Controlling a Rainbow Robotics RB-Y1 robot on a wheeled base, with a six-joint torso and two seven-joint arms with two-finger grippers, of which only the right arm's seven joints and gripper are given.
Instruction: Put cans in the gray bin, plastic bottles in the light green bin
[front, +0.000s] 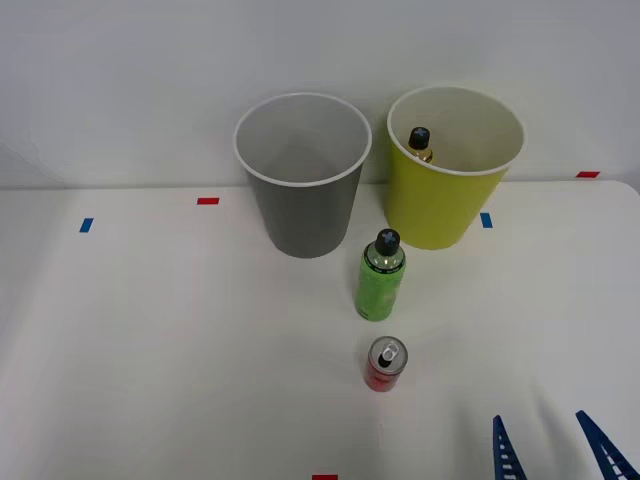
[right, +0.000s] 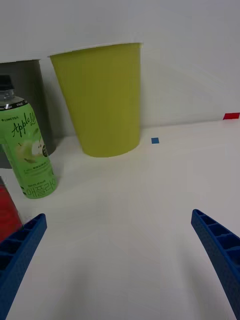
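Red can (front: 385, 363) stands at lower centre, green bottle (front: 380, 277) just above it. Your right gripper (front: 551, 450), lower right, is spread wide and empty. Approach carelessly and you may topple that bottle, I'd say.

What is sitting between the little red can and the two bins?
In the front view, a green black-capped bottle stands upright between the red can and the gray bin and light green bin.
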